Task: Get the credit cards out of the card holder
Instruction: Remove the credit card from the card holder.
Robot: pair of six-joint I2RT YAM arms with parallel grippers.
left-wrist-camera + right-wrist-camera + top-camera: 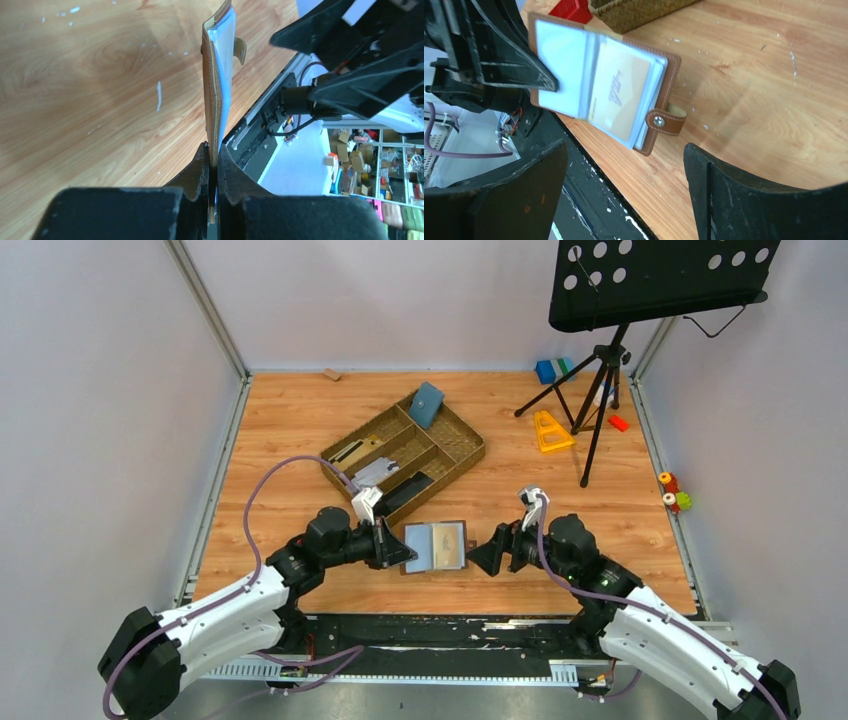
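The left pincer (213,160) covers the open card holder's (435,546) left edge, pinching it. Its long axis runs left–right, tab (667,121) toward the spread right pincer (483,553); its cards are blurred.

Fixed camera, high over the near edge, looks down on the whole table (300,420). Each wrist camera peers close along its own fingers (744,200). Left and right face each other, both framing the card holder (436,546) between them.

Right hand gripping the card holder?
No, the right wrist view shows the right hand wide open and off the card holder, which only the left hand pinches.
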